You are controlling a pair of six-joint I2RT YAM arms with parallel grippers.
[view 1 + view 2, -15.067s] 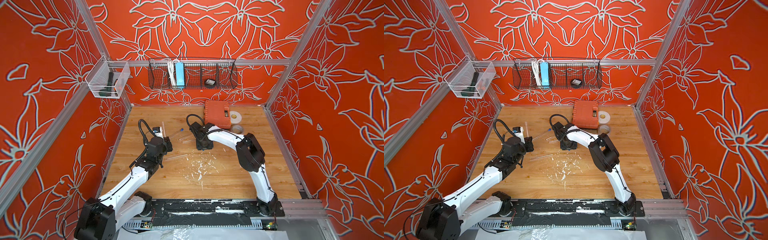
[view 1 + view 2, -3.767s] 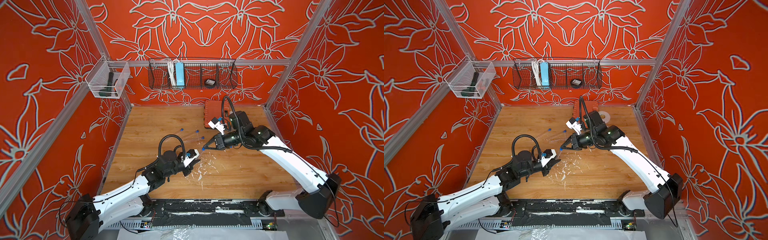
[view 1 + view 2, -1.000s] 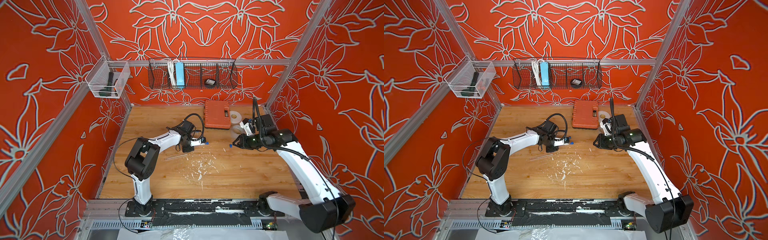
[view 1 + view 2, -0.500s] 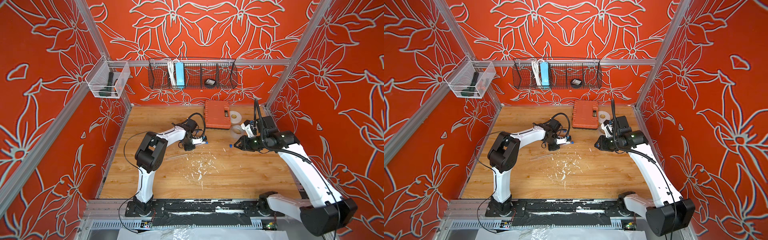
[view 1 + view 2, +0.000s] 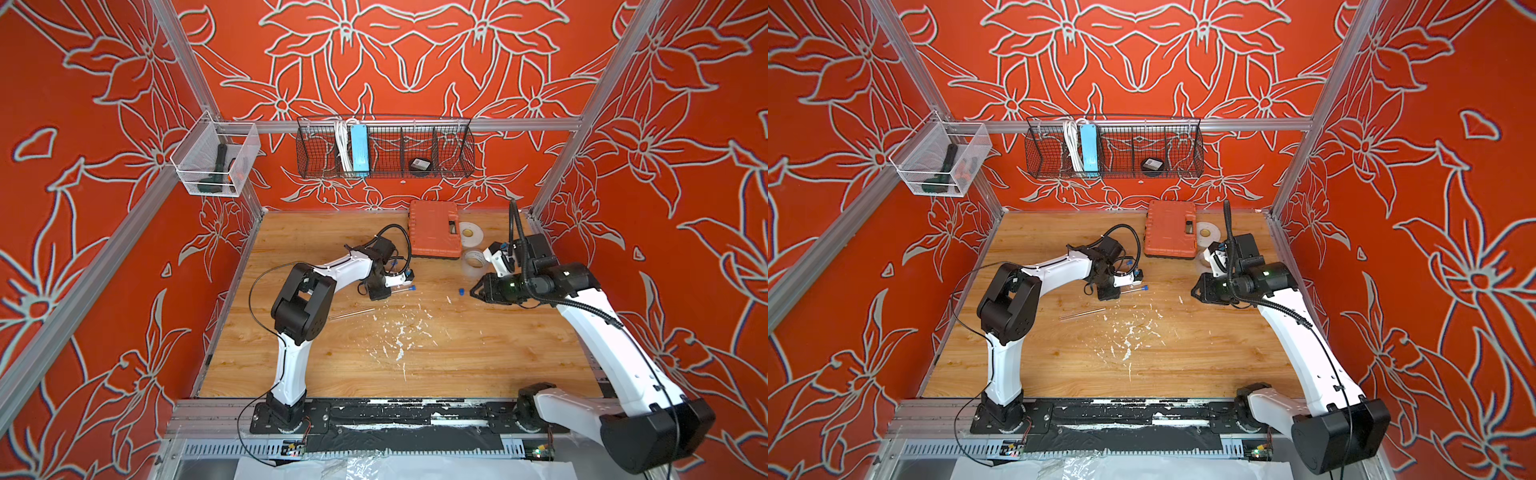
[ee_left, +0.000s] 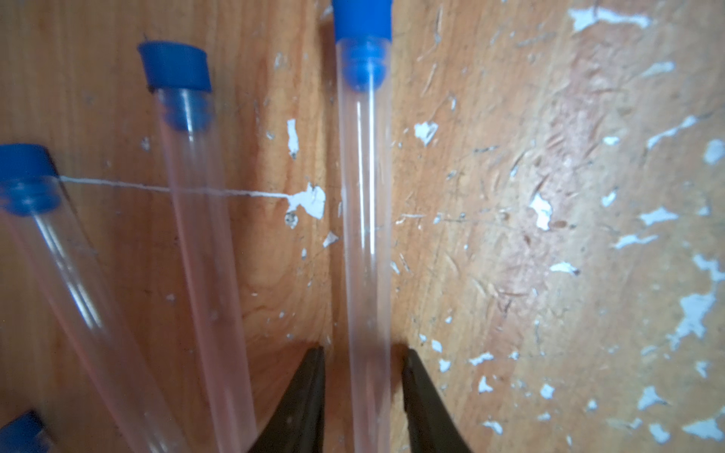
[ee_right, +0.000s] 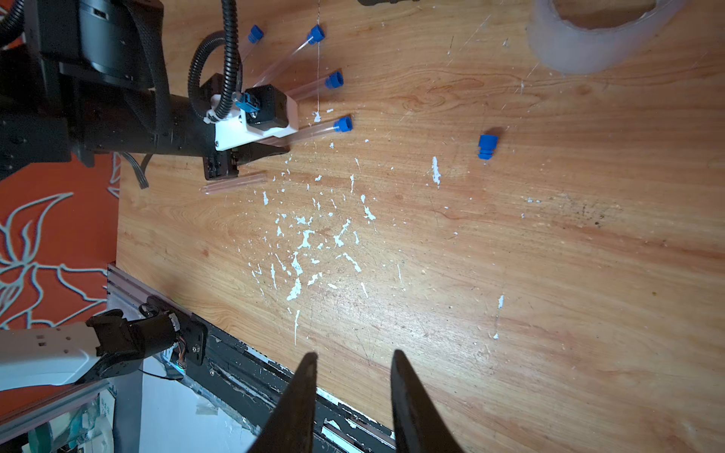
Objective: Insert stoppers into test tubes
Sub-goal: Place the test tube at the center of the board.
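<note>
Counter (image 5: 457, 365) seen from above, white paint flecks (image 5: 399, 332) at ctr. Just past them, 10 o'clock, one bare tube (image 5: 351, 312) lies flat: clear, no stopper. Beyond, 12 o'clock, L gripper (image 6: 363, 350) straddles a capped tube (image 6: 365, 235): jaws slightly apart, thin gap each side, not clamping, prob. parking it w/ the other capped tubes (image 6: 188, 196) fanned beside it. Each is thin, see-through, w/ a bright blue plug (image 6: 363, 23) in one end. At 2 o'clock a loose stopper (image 7: 486, 146), small, ridged, lies alone; R gripper (image 7: 353, 355) hovers near it, jaws part open, empty, prob. to fetch it for the bare tube. Far back, 1 o'clock: tape rolls (image 5: 471, 257), orange case (image 5: 434, 228).
</note>
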